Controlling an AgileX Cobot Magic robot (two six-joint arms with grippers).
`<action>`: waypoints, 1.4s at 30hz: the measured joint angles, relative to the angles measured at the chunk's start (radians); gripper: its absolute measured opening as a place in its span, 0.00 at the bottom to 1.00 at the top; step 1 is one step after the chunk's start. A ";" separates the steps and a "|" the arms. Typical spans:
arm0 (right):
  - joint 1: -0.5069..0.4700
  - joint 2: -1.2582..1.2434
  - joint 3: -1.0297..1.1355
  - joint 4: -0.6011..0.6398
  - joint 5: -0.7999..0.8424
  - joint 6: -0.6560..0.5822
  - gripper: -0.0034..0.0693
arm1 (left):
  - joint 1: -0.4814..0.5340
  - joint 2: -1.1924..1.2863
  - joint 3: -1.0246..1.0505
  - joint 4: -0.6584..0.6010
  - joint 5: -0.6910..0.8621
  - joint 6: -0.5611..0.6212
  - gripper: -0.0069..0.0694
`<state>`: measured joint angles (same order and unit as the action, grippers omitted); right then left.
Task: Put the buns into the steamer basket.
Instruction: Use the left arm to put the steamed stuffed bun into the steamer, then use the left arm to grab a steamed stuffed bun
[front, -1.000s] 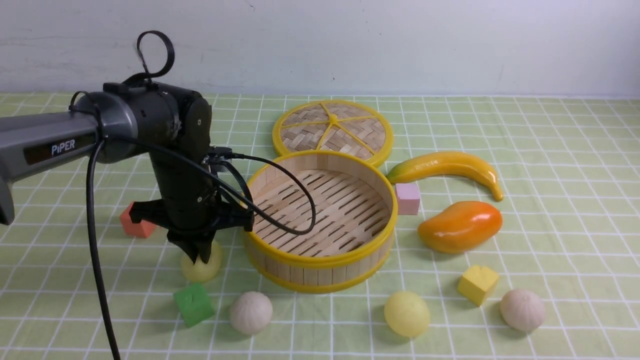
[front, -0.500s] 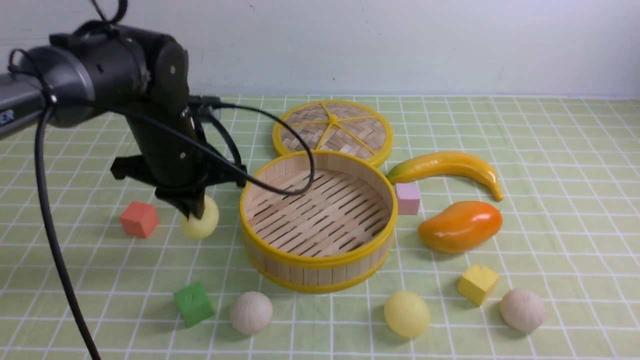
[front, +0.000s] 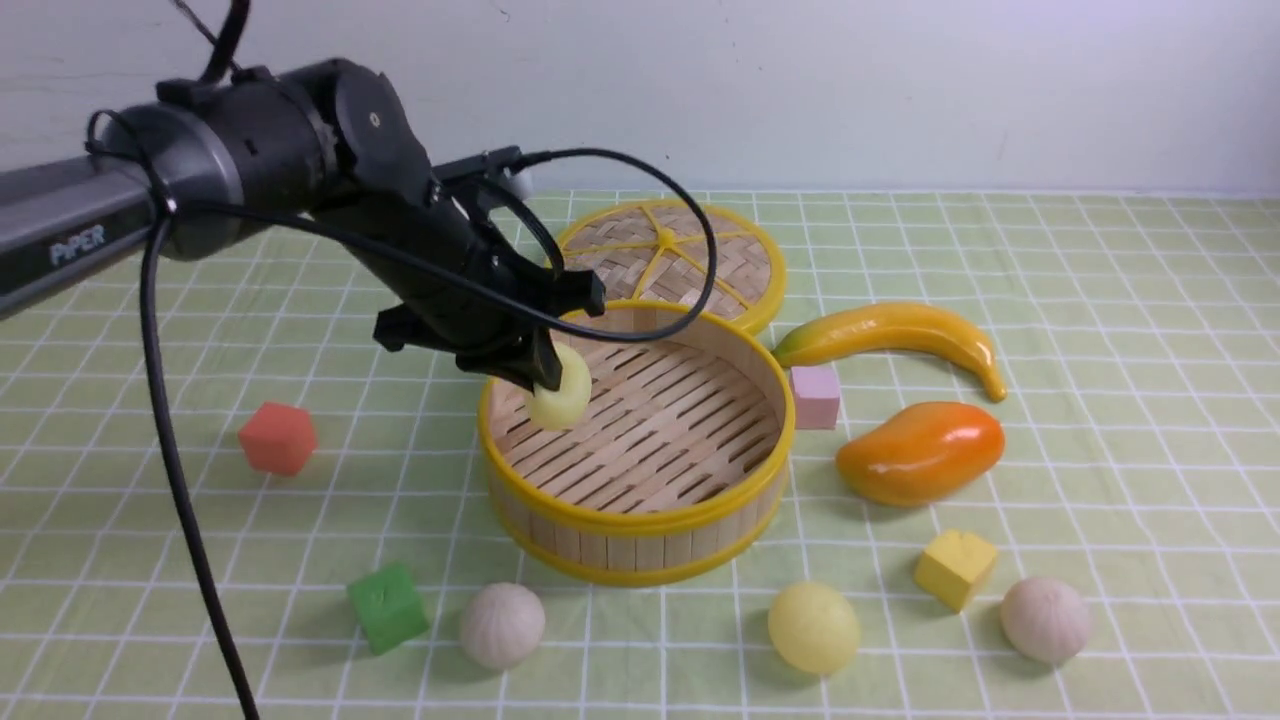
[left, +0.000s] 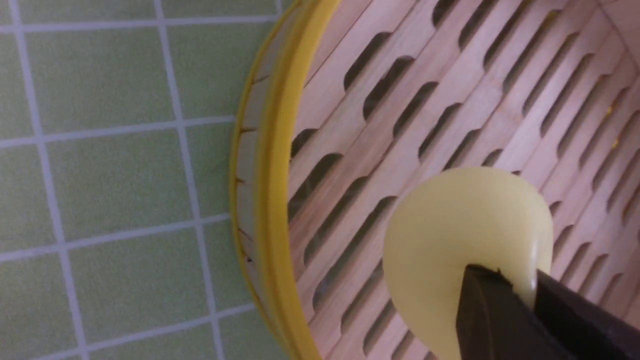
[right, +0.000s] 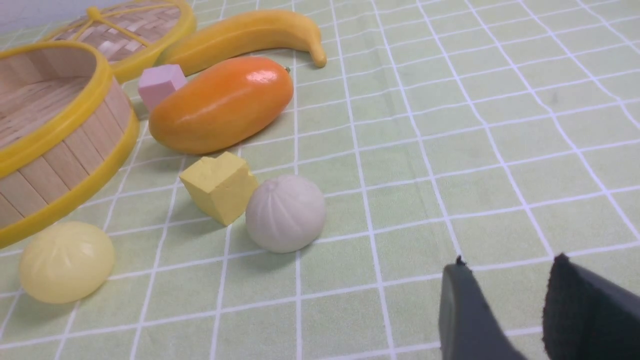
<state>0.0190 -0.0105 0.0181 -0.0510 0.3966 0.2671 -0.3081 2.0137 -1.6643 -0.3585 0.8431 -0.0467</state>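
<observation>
From the front, the left gripper (front: 548, 385) pinches a pale yellow bun (front: 567, 402) over the steamer basket's (front: 640, 522) left side, while an off-white bun (front: 502, 625), a second yellow bun (front: 813, 627) and a pleated bun (front: 1045, 620) lie along the table's (front: 1100, 300) near edge. In the left wrist view the held bun hangs just inside the basket's rim. In the right wrist view the right gripper (right: 505, 282) stands narrowly parted and empty.
</observation>
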 joint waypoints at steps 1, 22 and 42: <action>0.000 0.000 0.000 0.000 0.000 0.000 0.38 | 0.000 0.007 0.000 0.000 -0.003 -0.002 0.12; 0.000 0.000 0.000 0.000 0.000 0.000 0.38 | 0.014 -0.113 -0.047 0.073 0.365 0.032 0.77; 0.000 0.000 0.000 0.000 0.000 0.000 0.38 | -0.196 -0.253 0.374 0.261 0.149 -0.187 0.77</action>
<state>0.0190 -0.0105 0.0181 -0.0506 0.3966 0.2671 -0.5038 1.7612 -1.2901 -0.0975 0.9919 -0.2332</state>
